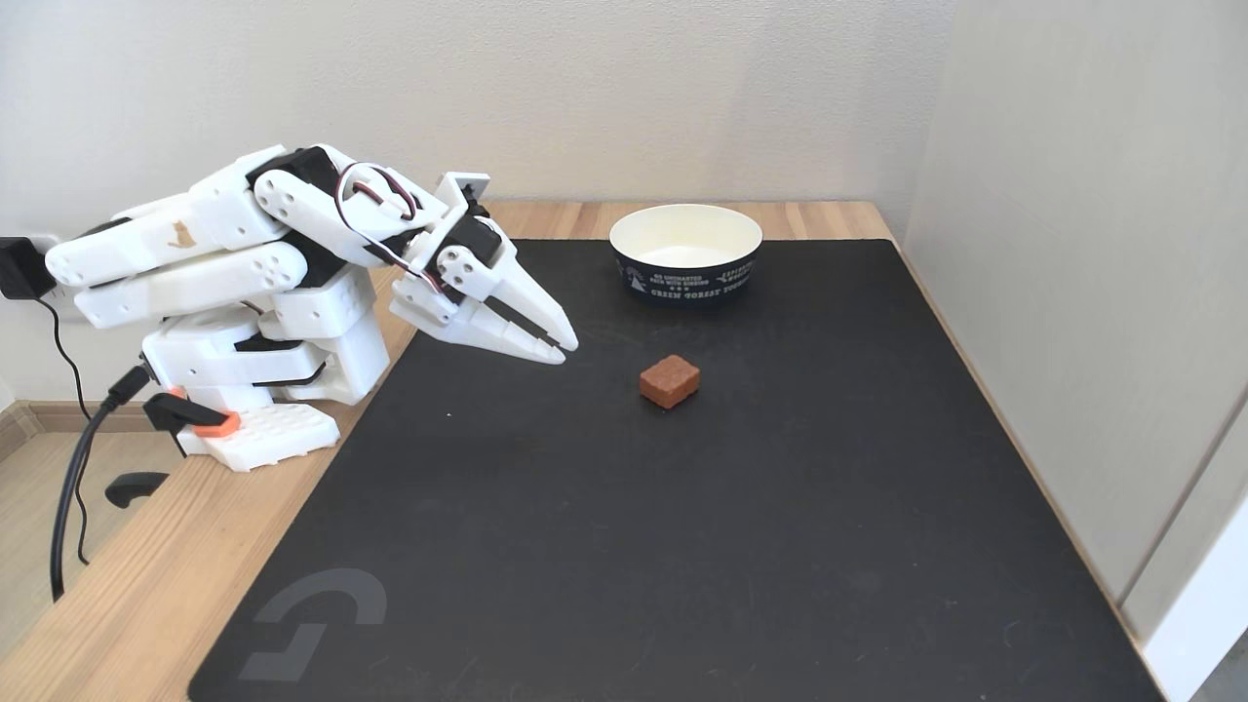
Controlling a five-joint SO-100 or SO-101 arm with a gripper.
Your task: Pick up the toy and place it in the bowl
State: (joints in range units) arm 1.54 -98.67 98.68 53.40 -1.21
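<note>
light: bright, even, soft | shadows: faint under toy (670,380) | focus: sharp throughout | glare: none

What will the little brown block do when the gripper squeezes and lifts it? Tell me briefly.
The toy looks boxy with flat faces, so it should sit still rather than roll. Its rough matte surface probably grips well between the fingers. It is small, so likely light; stiffness cannot be told. The gripper hangs apart from it, jaws nearly together.

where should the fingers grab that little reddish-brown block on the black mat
Probably from above, closing across the two longer side faces of the small reddish-brown rounded block. It lies flat on the black mat, turned slightly askew, with free space all round and the paper bowl well behind it. The white gripper hovers to its left, fingers nearly together.
</note>
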